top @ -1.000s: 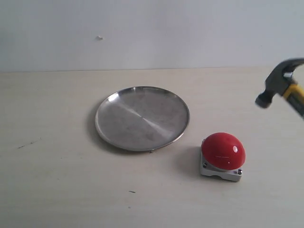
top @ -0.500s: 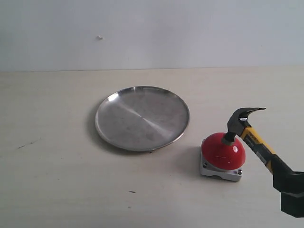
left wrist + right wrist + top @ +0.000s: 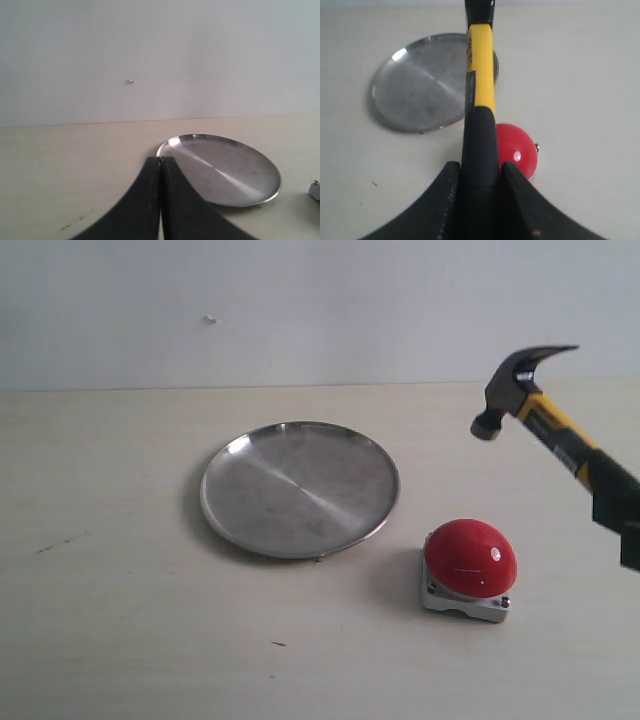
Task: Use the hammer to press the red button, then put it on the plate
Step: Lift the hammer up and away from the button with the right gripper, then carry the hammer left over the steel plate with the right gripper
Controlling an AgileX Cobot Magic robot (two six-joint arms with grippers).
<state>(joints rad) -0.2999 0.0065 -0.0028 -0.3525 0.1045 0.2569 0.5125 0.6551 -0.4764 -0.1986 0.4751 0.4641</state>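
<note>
Right gripper (image 3: 480, 175) clamped on claw hammer (image 3: 548, 418); left gripper (image 3: 160, 162) closed on nothing.
The right jaws pinch the black rubber grip low on the handle. The hammer slants up toward the left of the exterior view, its dark head in the air above the red button (image 3: 470, 553) and not touching it. The button sits on its grey base on the pale table (image 3: 120, 590), just right of the stainless-steel plate (image 3: 300, 488). The left jaws meet tip to tip, pointed toward the plate.

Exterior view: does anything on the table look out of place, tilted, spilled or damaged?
Nothing stands out. The plate lies flat and bare, the red button sits upright beside it, not touching, and the hammer hangs in the air, clamped in the right gripper. Only faint dark specks mark the table.
</note>
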